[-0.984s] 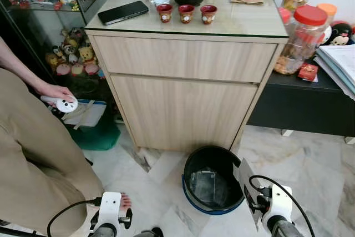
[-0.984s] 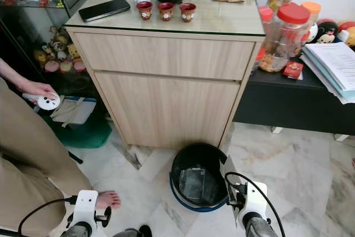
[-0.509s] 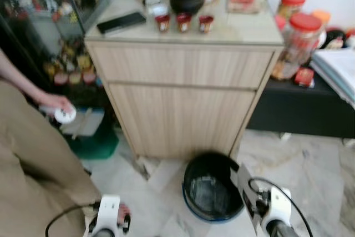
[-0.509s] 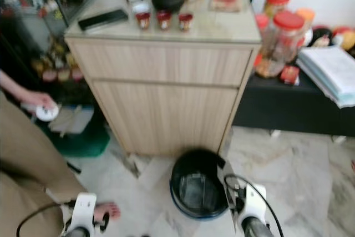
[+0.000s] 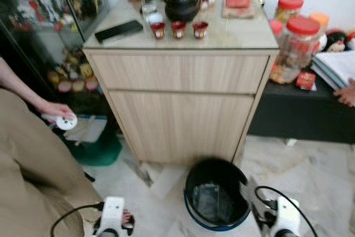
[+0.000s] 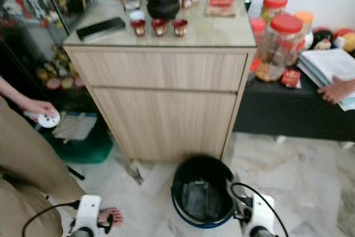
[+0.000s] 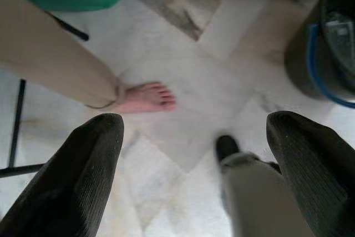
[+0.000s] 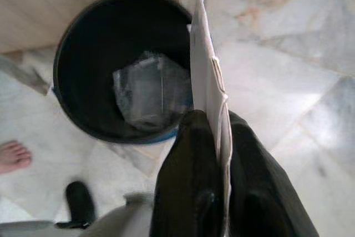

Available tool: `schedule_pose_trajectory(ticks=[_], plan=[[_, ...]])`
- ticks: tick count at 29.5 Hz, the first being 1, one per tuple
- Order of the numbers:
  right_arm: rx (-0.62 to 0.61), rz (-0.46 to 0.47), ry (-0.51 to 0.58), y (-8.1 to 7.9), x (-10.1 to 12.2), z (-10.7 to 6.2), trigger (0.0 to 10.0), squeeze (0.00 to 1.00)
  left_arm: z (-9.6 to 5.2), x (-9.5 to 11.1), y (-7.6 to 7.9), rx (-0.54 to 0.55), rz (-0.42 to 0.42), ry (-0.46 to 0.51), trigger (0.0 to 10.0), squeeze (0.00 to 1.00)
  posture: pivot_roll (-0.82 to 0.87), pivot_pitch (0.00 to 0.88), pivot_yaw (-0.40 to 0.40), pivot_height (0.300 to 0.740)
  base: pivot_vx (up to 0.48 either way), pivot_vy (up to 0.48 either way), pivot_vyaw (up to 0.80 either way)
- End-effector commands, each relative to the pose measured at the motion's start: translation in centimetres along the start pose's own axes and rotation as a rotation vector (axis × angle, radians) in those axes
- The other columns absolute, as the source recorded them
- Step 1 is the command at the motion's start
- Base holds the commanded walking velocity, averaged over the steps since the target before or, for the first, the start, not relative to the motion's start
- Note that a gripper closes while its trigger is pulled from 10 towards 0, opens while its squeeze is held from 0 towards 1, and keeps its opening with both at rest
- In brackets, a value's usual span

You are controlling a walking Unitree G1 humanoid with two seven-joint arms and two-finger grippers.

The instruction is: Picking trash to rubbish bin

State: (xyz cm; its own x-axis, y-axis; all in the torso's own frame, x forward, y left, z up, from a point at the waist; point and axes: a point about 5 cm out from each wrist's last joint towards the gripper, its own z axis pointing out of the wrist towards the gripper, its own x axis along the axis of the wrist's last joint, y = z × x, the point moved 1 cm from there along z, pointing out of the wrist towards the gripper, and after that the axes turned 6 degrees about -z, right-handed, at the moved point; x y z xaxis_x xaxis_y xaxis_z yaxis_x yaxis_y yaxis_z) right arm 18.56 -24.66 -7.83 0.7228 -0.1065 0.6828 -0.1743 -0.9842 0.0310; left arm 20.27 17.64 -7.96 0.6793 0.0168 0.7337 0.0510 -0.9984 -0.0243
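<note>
White and flat, the sheet of trash [image 8: 208, 76] stands on edge between the right gripper [image 8: 222, 137]'s two black fingers [image 8: 191, 165], which are closed on its lower part. Its long axis runs straight out along the fingers, and its free end reaches over the rim of the black rubbish bin [image 8: 83, 43], beside the bin's opening. The bin holds a crumpled clear plastic piece [image 8: 147, 90] at its bottom.

On the far left, a person in beige trousers [image 5: 28, 159] holds a small white round device [image 5: 66, 121] in one hand [image 5: 52, 109], with a bare foot [image 7: 147, 97] on the marble floor [image 7: 194, 81]. The left gripper [image 7: 194, 159] hangs low over that floor with its fingers spread wide and nothing between them.

Further right, the bin [image 5: 216, 192] stands on the floor just in front of a light wooden cabinet [image 5: 183, 98]. On the cabinet top are a dark phone [image 5: 118, 30], a black teapot [image 5: 180, 5] and three red cups [image 5: 178, 29]. Right of the cabinet, red-lidded jars [image 5: 297, 48] sit on a low dark shelf [image 5: 299, 115], and another person's hand [image 6: 334, 90] rests on papers [image 6: 327, 65] at the right edge.
</note>
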Motion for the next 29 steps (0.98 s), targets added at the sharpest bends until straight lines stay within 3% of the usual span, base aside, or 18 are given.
schedule_pose_trajectory(ticks=[1, 12, 29], plan=[[0.016, 0.011, -0.001, -0.81, 0.1, 0.16, 10.0, 0.0, -0.17, -0.39, -1.21, 0.031, 0.009, -0.016, 10.0, 0.0, -0.06, 0.125, 0.029, 0.74, 0.345, 0.0, 0.0], [0.012, 0.015, -0.011, -0.68, -0.03, 0.14, 10.0, 0.0, -0.17, -0.42, -1.18, 0.031, 0.008, -0.017, 10.0, 0.0, -0.06, 0.134, 0.027, 0.74, 0.468, 0.0, 0.0], [0.018, -0.073, -0.094, -0.65, -0.74, 0.12, 10.0, 0.0, -0.29, -1.22, -0.22, -0.022, -0.02, -0.064, 10.0, 0.0, -0.06, 0.143, 0.025, 0.74, 0.0, 0.0, 0.0]])
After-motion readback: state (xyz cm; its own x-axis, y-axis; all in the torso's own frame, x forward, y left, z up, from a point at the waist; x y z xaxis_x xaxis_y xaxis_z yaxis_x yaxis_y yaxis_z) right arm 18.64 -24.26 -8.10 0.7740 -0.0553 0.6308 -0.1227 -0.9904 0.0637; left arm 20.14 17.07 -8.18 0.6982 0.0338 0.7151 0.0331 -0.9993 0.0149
